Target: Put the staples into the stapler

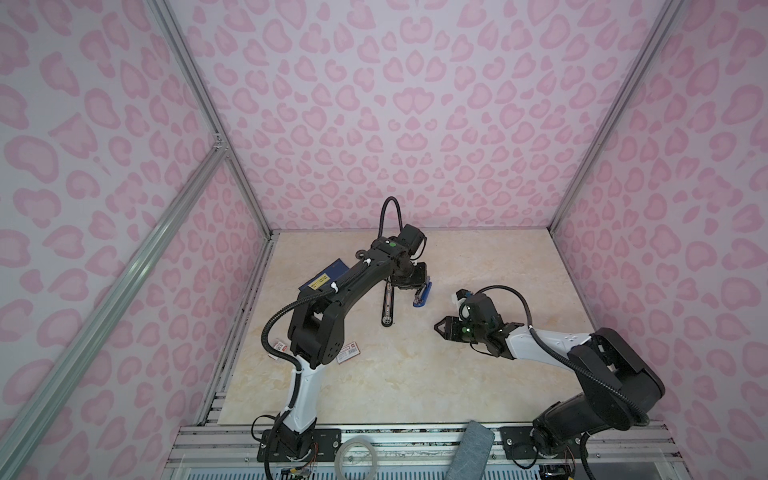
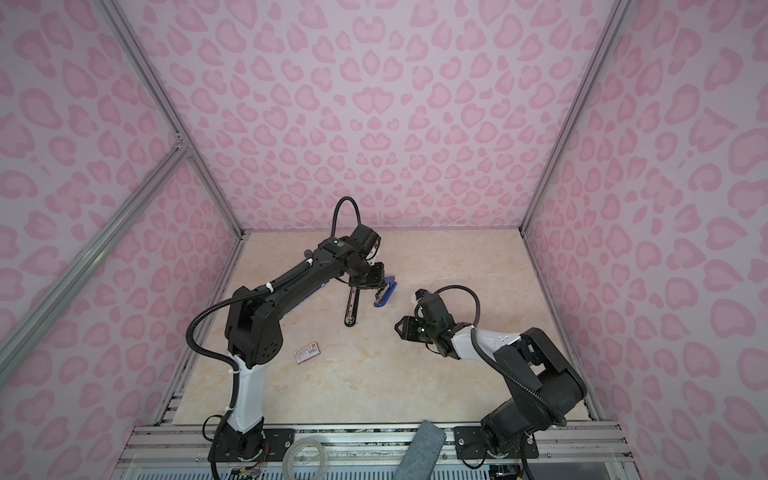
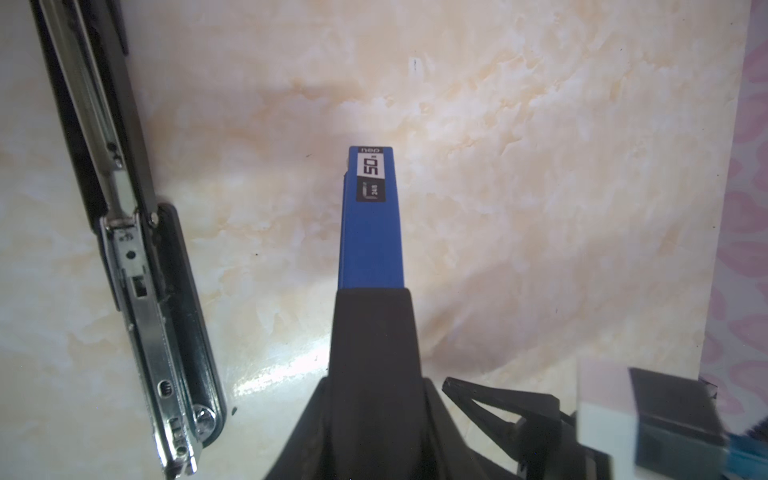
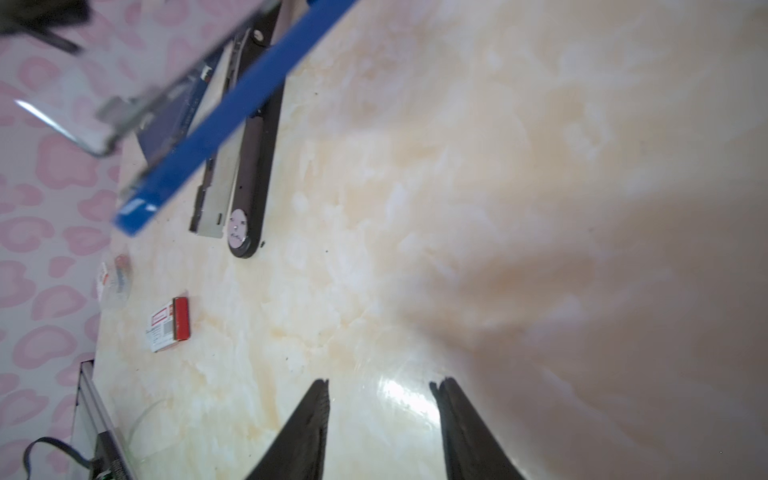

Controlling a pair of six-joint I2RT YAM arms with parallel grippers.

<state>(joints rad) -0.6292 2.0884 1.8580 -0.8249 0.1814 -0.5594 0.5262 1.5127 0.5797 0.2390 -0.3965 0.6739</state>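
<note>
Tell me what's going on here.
The left gripper is clamped on the stapler's blue top, holding it raised beside a separate black stapler, which lies open on the table with its metal rail exposed. The right gripper hangs open and empty off to the side. A small white and red box sits near the left arm. No loose staples show; whether any sit in the rail I cannot tell.

Marbled tabletop (image 1: 415,374) bears opened stapler (image 1: 387,307), red-labelled box (image 2: 307,353), perhaps a booklet (image 1: 328,274)
</note>
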